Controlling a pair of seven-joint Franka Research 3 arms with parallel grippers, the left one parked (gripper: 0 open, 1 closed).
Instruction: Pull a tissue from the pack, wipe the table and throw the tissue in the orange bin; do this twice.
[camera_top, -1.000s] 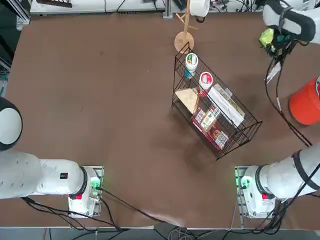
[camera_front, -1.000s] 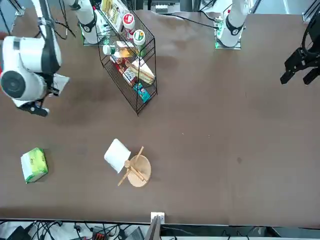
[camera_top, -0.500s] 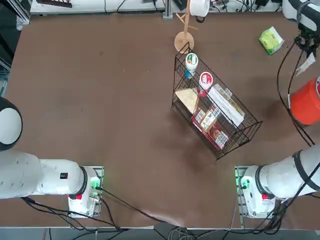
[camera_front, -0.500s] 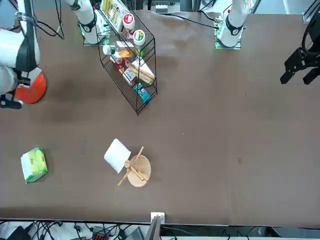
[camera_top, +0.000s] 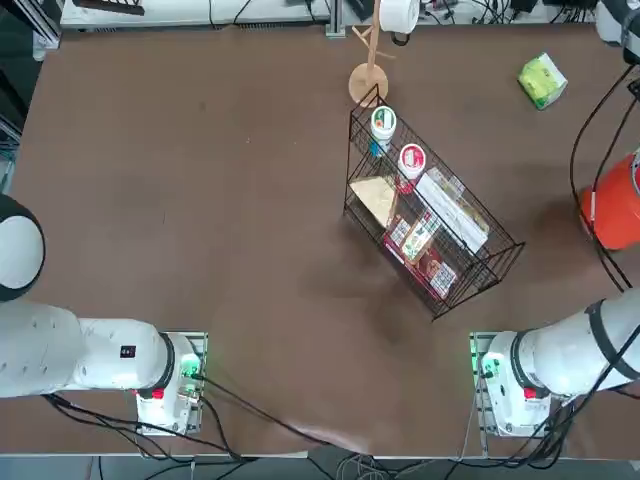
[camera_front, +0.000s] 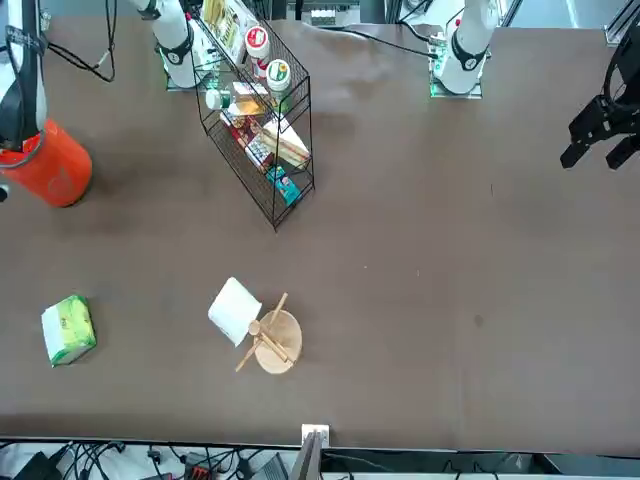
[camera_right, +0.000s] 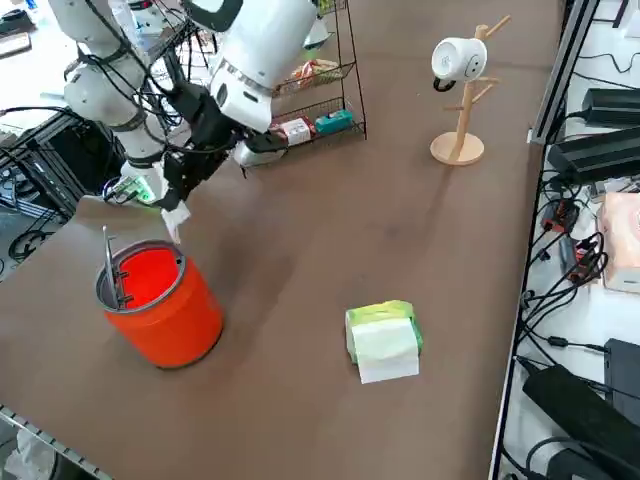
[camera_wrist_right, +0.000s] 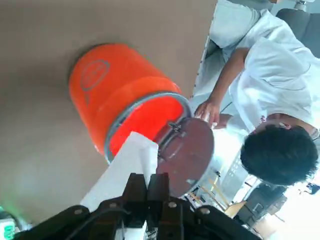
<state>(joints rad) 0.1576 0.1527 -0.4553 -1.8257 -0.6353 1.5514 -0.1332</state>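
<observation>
Disposal step: right gripper (camera_wrist_right: 146, 192) carries a tissue (camera_wrist_right: 125, 167) to the bin (camera_right: 160, 300).

Wrist view: the 2 fingers are pressed together on the white tissue, which sticks out toward the bin's open mouth. Side view: gripper above and just behind the bin's rim, tissue corner hanging near the rim, not yet inside. The bin stands upright near the table (camera_top: 200, 200) edge, at about 3 o'clock in the top view, with a swing lid tipped up at its rim. The pack (camera_top: 543, 80) lies at about 1 o'clock in the top view, well apart from the bin, green face up. Judgement: wipe looks done; next move calls for centring the tissue over the opening, clear of the lid, then parting the fingers to drop it. Which of the 2 rounds this is cannot be told. A person (camera_wrist_right: 270, 100) sits beyond the table edge, hand near the bin side.
</observation>
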